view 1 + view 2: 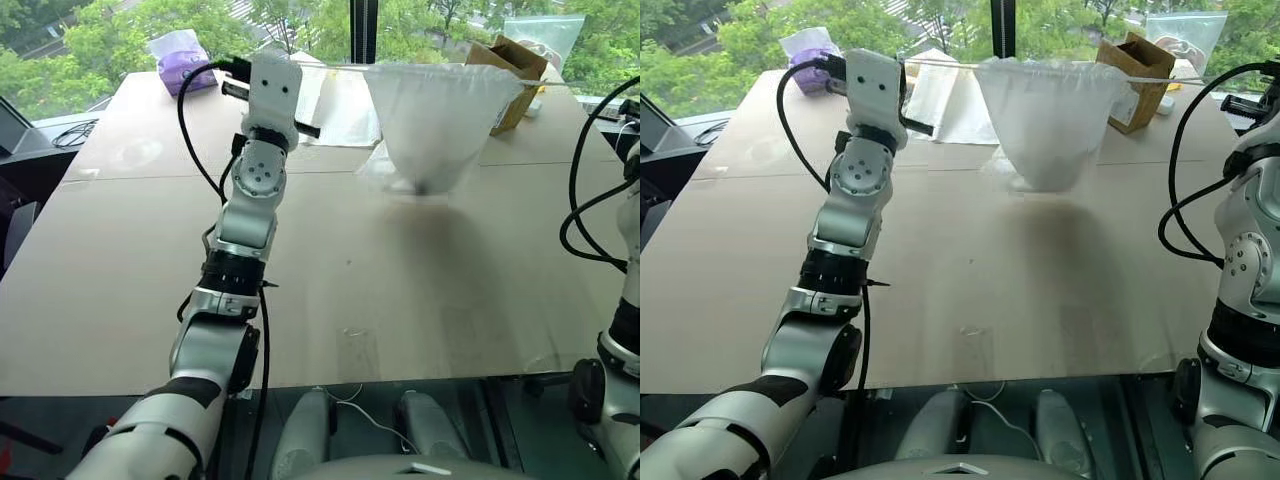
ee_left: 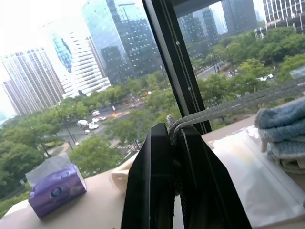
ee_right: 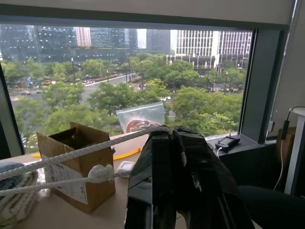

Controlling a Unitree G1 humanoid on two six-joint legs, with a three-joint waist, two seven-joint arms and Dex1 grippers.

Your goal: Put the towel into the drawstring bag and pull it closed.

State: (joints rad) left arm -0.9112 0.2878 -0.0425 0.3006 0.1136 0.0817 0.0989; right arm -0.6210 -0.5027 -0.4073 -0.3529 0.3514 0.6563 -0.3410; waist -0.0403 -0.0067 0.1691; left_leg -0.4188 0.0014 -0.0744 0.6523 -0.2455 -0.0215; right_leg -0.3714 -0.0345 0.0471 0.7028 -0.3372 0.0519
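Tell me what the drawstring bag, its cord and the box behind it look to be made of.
Drawstring bag: thin translucent white fabric, matte, probably a non-woven or mesh; light passes through it. Cord: white twisted rope, likely cotton or polyester; the strands and a knot show. Box: plain brown corrugated cardboard with open flaps.

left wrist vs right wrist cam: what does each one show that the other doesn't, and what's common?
Left wrist alone: the left gripper shut on a white cord, a purple tissue pack and stacked blue towels. Right wrist alone: the right gripper shut on the knotted cord, a cardboard box, a clear zip bag and a yellow strip. Both: taut cord running from pinched fingers, the table and the window with trees beyond.
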